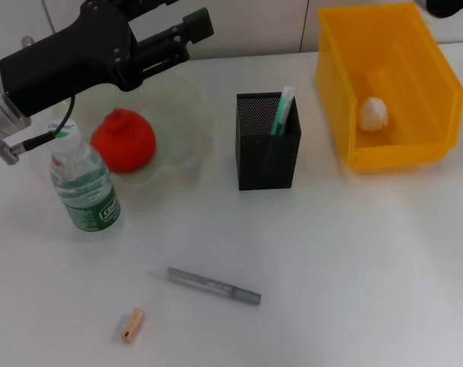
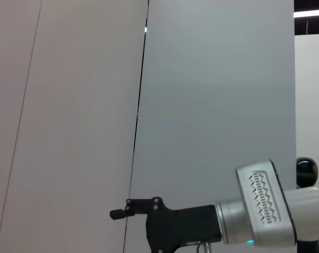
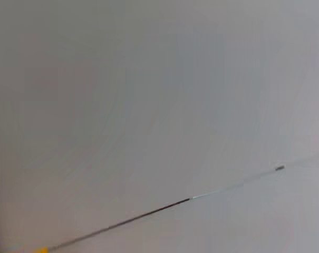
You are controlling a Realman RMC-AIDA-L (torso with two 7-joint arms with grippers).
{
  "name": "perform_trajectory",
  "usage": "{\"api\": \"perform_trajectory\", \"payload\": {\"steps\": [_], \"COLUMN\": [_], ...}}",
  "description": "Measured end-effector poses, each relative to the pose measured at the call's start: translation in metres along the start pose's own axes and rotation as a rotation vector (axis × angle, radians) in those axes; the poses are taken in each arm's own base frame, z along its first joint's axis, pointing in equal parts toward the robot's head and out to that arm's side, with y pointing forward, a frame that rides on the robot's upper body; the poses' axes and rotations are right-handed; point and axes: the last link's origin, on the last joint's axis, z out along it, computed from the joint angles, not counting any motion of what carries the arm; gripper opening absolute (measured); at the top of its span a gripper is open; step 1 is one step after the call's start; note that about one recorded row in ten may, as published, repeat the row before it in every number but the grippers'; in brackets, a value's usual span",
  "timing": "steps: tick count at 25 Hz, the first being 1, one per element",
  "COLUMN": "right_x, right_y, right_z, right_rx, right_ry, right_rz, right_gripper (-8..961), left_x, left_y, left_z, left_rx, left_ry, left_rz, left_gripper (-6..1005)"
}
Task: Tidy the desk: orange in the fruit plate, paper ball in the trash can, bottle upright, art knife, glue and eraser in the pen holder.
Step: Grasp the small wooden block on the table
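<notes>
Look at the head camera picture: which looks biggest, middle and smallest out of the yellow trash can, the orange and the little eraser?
1. trash can, biggest by far
2. orange
3. eraser, smallest

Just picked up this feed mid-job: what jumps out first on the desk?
The bright yellow trash can at the far right, with the paper ball inside it. Next, the orange in the fruit plate at far left, under the raised left gripper. The bottle stands upright in front of the plate.
</notes>
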Motion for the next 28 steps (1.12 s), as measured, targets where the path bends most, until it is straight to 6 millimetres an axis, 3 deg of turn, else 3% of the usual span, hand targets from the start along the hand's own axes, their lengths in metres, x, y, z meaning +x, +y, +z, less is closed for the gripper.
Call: {"api": "perform_trajectory", "payload": {"steps": [7,16,20,24,28], "right_x": [0.004,0.015,0.017,0.015,0.013], "right_y": [-0.002,0.009,0.015,0.024,0.035], "right_z": [-0.015,-0.037,-0.063,-0.077,-0.103], "right_rx": [0.011,-0.018,-0.076,-0.148,-0.29], "right_ry": [-0.069,-0.153,-0.228,-0.285,-0.46], "right_rz": [0.196,0.507,0.691,0.758,0.853], "right_gripper": [817,817,817,817,817], "left_x": [0.003,0.006,0.007,0.006,0.006], "left_y": [-0.001,-0.003,-0.002,0.0,0.001], "left_z": [0.0,0.001,0.0,-0.003,-0.007], "left_rx": [0.004,0.002,0.003,-0.002,0.002], "left_ry": [0.007,0.007,0.003,-0.009,-0.015], "left_rz": [0.006,0.01,0.018,0.023,0.033], "left_gripper": [774,800,799,797,796]}}
